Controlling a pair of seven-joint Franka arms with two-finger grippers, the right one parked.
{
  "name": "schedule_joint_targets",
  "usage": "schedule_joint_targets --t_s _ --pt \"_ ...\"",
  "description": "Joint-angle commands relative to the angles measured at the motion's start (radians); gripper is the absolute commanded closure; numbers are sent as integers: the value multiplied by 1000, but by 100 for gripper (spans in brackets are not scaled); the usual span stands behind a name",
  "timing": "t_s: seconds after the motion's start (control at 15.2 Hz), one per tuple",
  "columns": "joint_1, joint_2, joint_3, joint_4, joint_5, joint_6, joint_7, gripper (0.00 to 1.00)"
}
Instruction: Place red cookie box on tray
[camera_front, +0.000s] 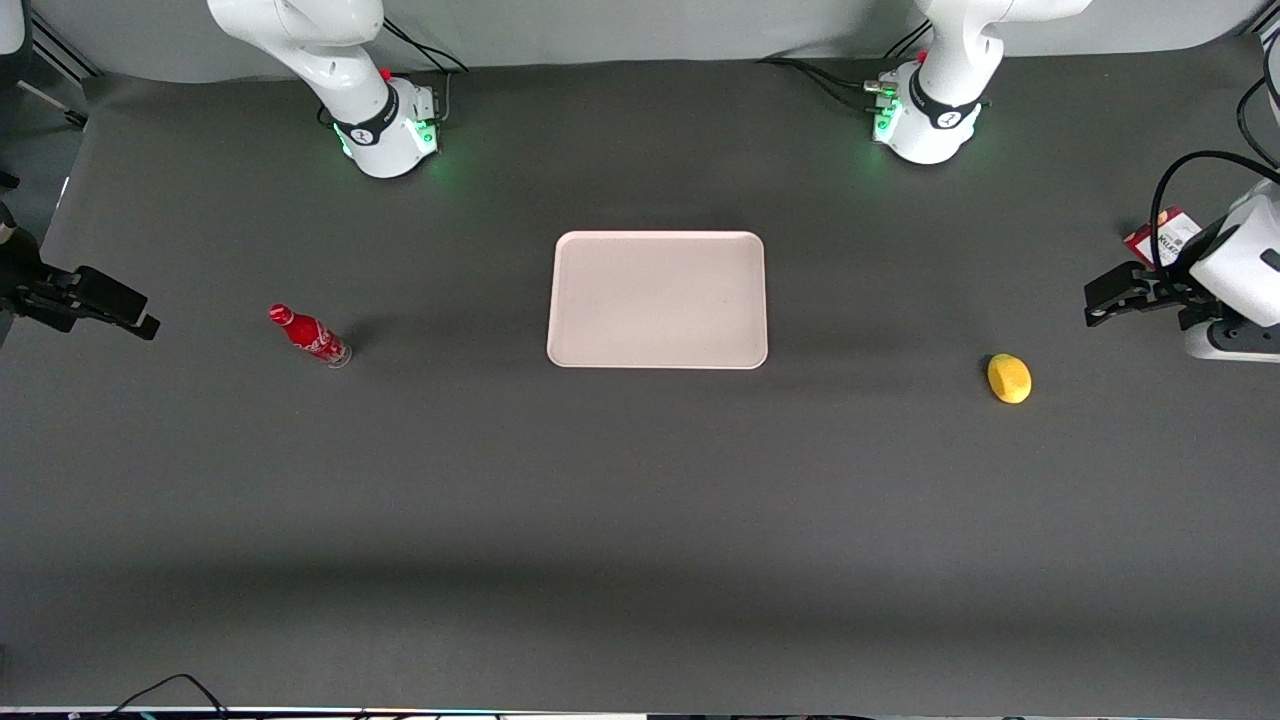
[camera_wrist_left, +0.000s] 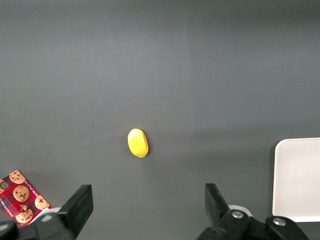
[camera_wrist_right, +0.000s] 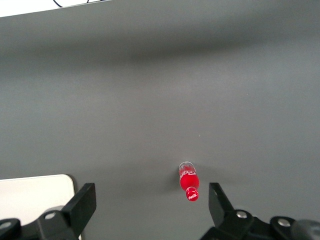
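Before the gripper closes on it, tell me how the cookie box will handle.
The cookie box looks flat and thin, so probably light, stiff and unlikely to roll. Lying flat on the table, it may slide if nudged. The open gripper hangs above the table near it.

A dark grey matte worktop (camera_front: 640, 520) is filling nearly the whole front view, its surface lying smooth and even. A pale grey wall (camera_front: 640, 25) is running along its edge farthest from the front camera. Soft light is casting a broad dim band across the worktop nearer the camera.
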Motion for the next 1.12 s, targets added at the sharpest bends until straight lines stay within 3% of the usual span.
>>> schedule_joint_targets --t_s 0.0,1.05 --pt "-12 6 11 14 -11 1 -10 0" --pt "-15 24 11 16 -9 4 -13 0"
